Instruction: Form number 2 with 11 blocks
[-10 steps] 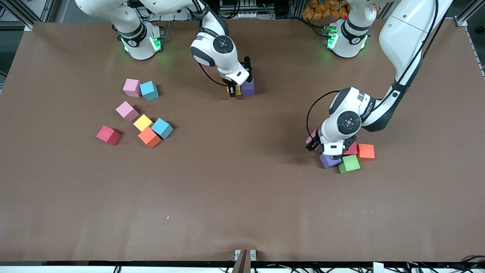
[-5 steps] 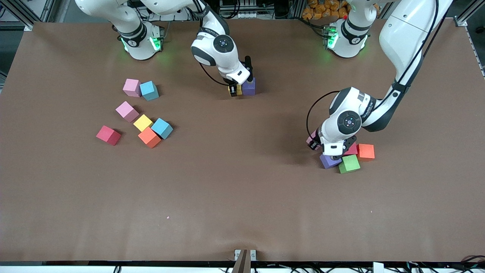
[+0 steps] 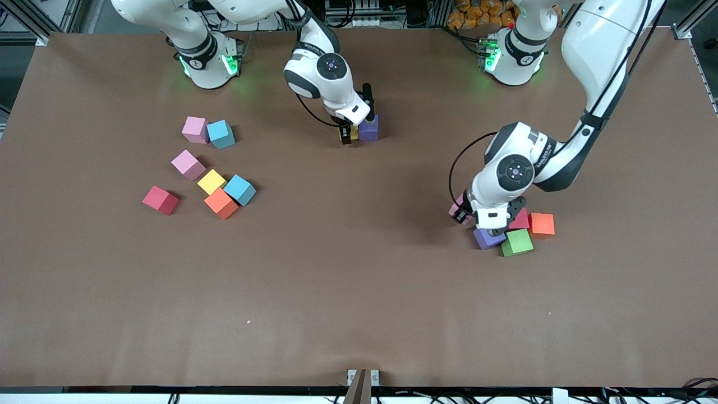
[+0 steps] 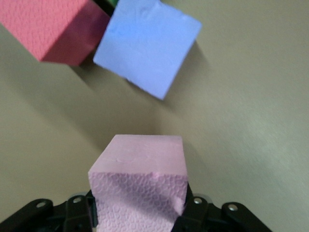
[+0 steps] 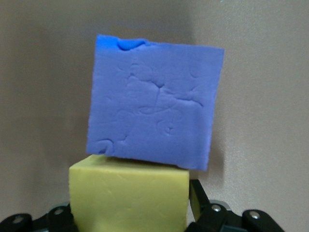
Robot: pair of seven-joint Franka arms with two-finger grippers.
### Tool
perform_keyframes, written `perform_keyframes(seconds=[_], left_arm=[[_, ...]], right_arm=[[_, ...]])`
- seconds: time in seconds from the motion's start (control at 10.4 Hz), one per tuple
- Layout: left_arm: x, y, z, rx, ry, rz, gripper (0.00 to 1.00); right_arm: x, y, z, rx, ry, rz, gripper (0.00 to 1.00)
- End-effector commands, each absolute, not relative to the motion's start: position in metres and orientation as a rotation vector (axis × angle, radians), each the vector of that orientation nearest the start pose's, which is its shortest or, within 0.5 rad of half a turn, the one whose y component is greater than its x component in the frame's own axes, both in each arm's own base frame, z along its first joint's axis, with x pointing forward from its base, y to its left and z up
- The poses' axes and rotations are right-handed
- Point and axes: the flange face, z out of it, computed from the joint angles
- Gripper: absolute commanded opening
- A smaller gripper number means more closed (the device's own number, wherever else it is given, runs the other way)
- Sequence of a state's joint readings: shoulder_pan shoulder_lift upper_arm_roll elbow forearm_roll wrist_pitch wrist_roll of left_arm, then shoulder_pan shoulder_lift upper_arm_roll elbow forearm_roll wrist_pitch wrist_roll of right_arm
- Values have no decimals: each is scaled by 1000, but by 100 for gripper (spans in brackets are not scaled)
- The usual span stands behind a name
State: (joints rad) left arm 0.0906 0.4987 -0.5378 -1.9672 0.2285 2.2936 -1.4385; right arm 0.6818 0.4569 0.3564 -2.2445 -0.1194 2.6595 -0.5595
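On the brown worktop (image 3: 359, 280) only my digit's start lies: a yellow cube (image 5: 128, 195) touching the purple cube (image 3: 368, 128). Around it my right end effector (image 3: 349, 133) seems parted. Well away, my left end effector (image 3: 463, 215) clamps a pink cube (image 4: 140, 186); thirteen others remain.

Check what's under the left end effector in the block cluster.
A pink block sits between the left end effector's fingers. Beside it lie a purple block and a red block, partly covered by the arm.
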Motion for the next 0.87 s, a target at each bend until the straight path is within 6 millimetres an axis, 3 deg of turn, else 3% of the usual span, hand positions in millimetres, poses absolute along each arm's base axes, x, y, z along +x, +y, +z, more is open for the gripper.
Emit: perform_keyframes(seconds=[0.0, 0.38, 0.48, 0.77], left_arm=[[549, -261, 258, -2802, -1375, 177, 25], [546, -274, 266, -2819, -1346, 189, 25], [549, -273, 272, -2803, -1343, 197, 24], [551, -277, 273, -2778, -1391, 208, 23]], right_arm=[[263, 473, 175, 2180, 2380, -42, 86], [264, 473, 177, 2183, 2376, -37, 86], [265, 473, 179, 2184, 2374, -32, 99], [270, 472, 185, 2191, 2365, -15, 100]])
